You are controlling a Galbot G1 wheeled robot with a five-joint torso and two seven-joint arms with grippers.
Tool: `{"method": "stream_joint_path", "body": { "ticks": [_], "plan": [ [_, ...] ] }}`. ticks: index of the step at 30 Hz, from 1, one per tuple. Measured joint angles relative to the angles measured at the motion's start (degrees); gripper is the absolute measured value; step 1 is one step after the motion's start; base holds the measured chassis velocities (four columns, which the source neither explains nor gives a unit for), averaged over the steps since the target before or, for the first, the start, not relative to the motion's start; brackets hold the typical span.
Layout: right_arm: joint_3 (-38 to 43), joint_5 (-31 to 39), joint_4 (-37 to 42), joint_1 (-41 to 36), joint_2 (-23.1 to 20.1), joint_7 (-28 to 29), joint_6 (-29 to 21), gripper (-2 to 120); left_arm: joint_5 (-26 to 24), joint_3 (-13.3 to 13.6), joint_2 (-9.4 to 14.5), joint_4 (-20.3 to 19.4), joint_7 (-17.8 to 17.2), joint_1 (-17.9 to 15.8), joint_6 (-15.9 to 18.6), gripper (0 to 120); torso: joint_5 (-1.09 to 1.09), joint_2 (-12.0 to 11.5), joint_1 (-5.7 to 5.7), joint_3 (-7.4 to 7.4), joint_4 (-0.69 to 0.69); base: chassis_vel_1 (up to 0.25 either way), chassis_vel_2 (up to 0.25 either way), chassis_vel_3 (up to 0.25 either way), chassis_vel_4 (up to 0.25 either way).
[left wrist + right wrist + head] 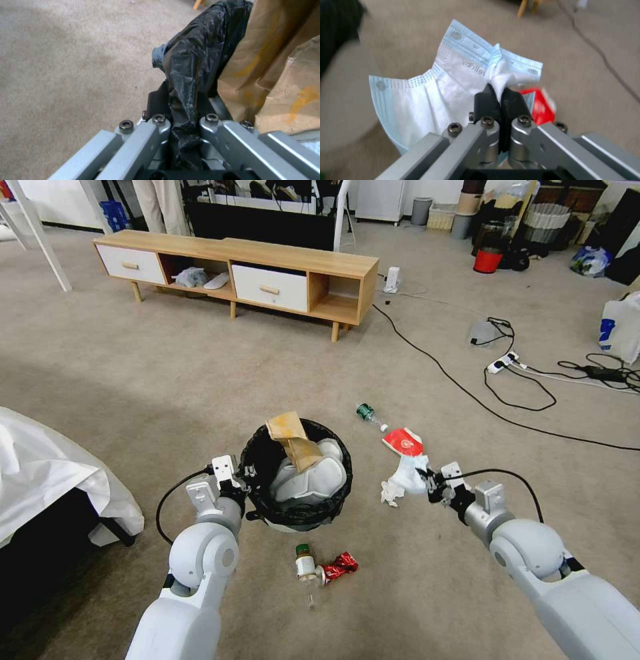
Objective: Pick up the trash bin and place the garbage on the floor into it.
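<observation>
head view: the trash bin (297, 477) already holds a brown paper bag (291, 439); 2 bottles (305, 567), a crushed red can (340, 565) and a red packet (403, 441) remain on the carpet.
left wrist view: left gripper (181, 110) clenched on the bin's black liner (196, 55).
right wrist view: right gripper (500, 100) pinching a face mask (450, 82), not yet binned.
</observation>
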Motion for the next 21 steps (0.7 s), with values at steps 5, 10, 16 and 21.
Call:
{"method": "stream_joint_path", "body": {
  "ticks": [5, 10, 16, 21],
  "plan": [
    [1.15, 0.08, 2.04, 0.76, 0.02, -2.88, 5.6, 0, -2.71, 0.54, 0.13, -0.18, -1.1, -0.18, 1.31, 4, 0.0, 0.0, 0.0, 0.0, 0.0, 0.0, 0.0, 0.0, 0.0],
    [1.34, 0.12, 2.83, 0.87, -0.08, -6.43, 10.27, 0, -6.21, 1.08, -0.1, -0.74, -2.33, -0.44, 2.51, 4, 0.0, 0.0, 0.0, 0.0, 0.0, 0.0, 0.0, 0.0, 0.0],
    [0.77, 0.62, 2.75, 1.71, 0.0, -12.31, 16.99, 0, -9.36, 1.34, -0.28, -1.13, -3.44, -0.82, 3.74, 4, 0.0, 0.0, 0.0, 0.0, 0.0, 0.0, 0.0, 0.0, 0.0],
    [0.08, 1.07, 2.77, 2.3, -0.12, -14.15, 18.33, 0, -10.32, 1.4, -0.44, -1.2, -3.81, -0.97, 4.09, 4, 0.0, 0.0, 0.0, 0.0, 0.0, 0.0, 0.0, 0.0, 0.0]
  ]
}}
